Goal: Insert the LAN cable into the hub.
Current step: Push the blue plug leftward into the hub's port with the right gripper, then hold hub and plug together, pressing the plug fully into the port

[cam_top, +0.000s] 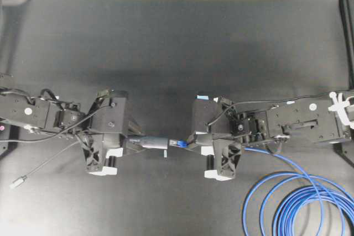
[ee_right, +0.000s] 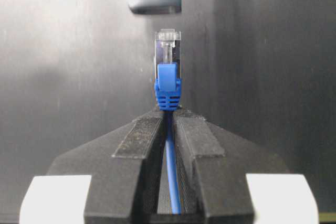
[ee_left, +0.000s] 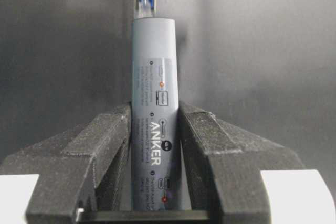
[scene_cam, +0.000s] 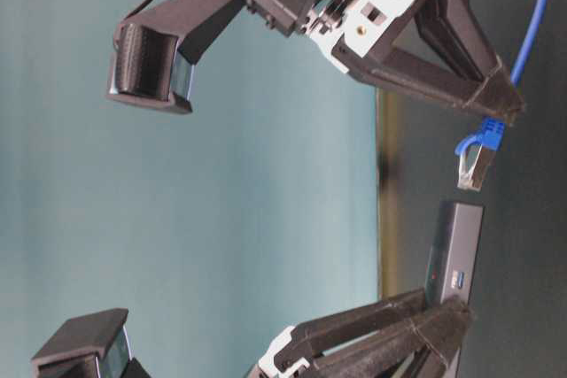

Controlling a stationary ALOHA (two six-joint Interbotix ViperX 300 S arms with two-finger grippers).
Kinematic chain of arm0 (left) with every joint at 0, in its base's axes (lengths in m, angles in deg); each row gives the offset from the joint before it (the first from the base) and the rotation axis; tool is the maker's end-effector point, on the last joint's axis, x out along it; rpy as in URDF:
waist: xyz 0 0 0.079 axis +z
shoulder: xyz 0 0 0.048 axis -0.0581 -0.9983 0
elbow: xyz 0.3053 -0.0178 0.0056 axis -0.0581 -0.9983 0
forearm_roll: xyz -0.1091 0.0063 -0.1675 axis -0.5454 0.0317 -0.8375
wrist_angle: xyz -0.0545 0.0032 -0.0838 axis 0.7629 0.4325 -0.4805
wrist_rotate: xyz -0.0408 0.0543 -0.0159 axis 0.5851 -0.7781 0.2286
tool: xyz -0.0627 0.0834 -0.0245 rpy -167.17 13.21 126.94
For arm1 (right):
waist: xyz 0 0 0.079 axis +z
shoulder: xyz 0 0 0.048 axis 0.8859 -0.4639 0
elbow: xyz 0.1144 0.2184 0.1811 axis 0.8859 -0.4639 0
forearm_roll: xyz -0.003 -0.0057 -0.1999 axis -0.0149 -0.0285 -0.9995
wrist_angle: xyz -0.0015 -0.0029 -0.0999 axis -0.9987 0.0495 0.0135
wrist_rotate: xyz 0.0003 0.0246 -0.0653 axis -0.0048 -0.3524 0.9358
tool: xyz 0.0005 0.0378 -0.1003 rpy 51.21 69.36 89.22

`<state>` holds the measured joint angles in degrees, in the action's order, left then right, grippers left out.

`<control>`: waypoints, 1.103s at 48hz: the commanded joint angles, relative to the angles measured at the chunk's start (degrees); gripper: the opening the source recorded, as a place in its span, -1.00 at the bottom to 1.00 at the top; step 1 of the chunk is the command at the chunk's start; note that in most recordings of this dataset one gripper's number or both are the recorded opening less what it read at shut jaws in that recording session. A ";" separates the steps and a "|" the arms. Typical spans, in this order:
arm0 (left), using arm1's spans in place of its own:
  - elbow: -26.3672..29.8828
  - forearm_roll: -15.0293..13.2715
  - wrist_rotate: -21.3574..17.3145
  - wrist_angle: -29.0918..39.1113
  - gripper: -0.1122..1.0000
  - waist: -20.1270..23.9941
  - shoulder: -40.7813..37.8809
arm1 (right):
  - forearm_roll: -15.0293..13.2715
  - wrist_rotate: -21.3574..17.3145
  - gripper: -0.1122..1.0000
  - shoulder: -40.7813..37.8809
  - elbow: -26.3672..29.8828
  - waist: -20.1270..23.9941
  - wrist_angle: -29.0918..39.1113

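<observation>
1. Grey aluminium-looking hub (ee_left: 155,114) is pinched between the two black fingers (ee_left: 100,156) of the left gripper (cam_top: 128,143). They press on its long sides, and its far half sticks out past the fingertips. "ANKER" is printed on the top face, with a couple of small orange dots along it.

2. Right gripper (ee_right: 169,116) has its fingers (ee_right: 139,140) squeezed nearly together on the LAN cable (ee_right: 168,90). They clamp the blue wire right behind the boot, so the clear plug and blue boot poke out just ahead of the fingertips.

3. Both grippers face each other over the dark table (cam_top: 166,37), nose to nose. In the overhead view the plug tip looks like it's right at the end of the hub.

4. The right wrist view and the table-level view still show a small gap between them, so the plug is not in the port. It looks roughly lined up with the hub's end face, maybe a touch off centre.

5. Behind the right gripper the blue cable trails back and drops into a pile of loops on the table, off to that arm's side.

6. The hub's thin grey cord (cam_top: 47,164) runs back past the left gripper and ends in a small silver plug (cam_top: 18,181) lying on the table, well away from the action.
</observation>
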<state>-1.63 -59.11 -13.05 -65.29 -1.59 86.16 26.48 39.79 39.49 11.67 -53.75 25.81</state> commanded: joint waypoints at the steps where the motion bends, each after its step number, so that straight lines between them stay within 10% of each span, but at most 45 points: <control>1: 1.23 0.18 -0.09 -0.18 -0.29 0.09 0.18 | -0.18 0.44 -0.73 0.18 1.32 0.00 -0.26; 53: 5.01 0.18 -2.29 5.80 -0.29 0.35 -2.64 | -0.62 0.53 -0.73 -1.49 4.39 0.18 5.01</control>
<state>1.89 -59.11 -14.98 -59.31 -1.15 83.44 25.96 40.14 37.73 14.92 -53.57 31.18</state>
